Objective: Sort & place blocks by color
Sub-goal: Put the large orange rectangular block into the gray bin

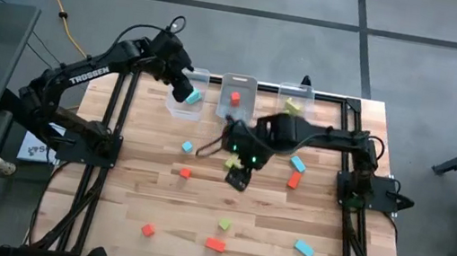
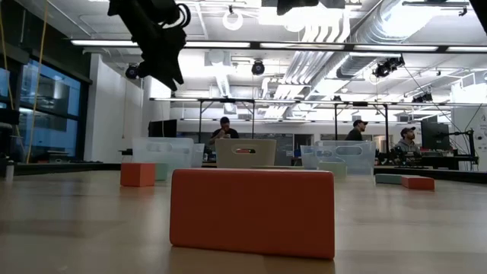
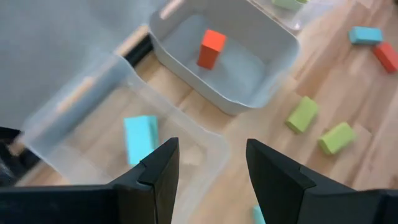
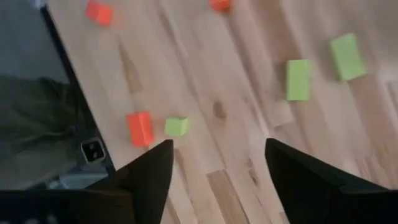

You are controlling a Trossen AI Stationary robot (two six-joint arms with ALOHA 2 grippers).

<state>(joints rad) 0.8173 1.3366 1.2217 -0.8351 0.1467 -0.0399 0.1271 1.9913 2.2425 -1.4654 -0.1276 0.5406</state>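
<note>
Scanning near to far: red-orange bar (image 1: 214,244), light blue block (image 1: 304,247) and lime green cube (image 1: 224,225) lie at the near edge. Right gripper (image 1: 238,178) hovers mid-table, fingers apart, empty; a lime green block (image 1: 232,161) sits just beside it, the closest pick. Left gripper (image 3: 209,165) hangs over the far-left bin (image 3: 205,140), fingers apart, blue block (image 3: 140,138) inside. Bin contents are partly hidden overhead.
</note>
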